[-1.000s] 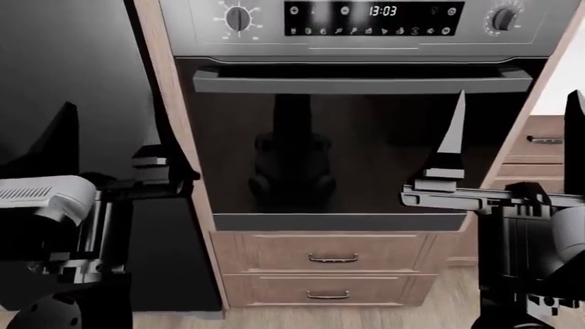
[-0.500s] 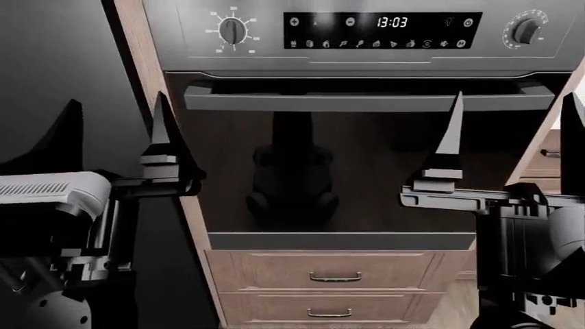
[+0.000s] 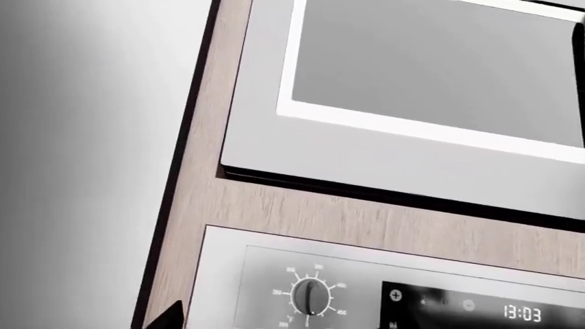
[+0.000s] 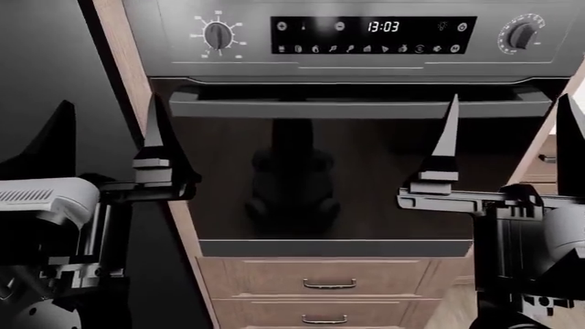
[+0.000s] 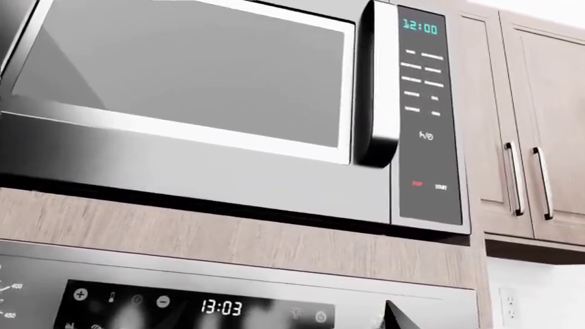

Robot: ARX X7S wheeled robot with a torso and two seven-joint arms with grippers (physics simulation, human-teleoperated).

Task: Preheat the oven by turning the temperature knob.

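Approach step: both claws, left [image 4: 105, 130] and right [image 4: 507, 127], hang spread in front of the oven [image 4: 366, 65]; next, the left must rise to the temperature knob [image 4: 218, 33] at far left.

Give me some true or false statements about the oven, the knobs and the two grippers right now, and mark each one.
1. The clock panel on the oven reads 13:03. True.
2. The left gripper is closed on the temperature knob. False: it hangs open below the knob, touching nothing.
3. The temperature knob sits left of the clock panel. True.
4. The oven door is open. False: the door is shut, its handle flush under the panel.
5. The right gripper is open and empty. True.
6. A microwave sits below the oven. False: it is mounted above it.
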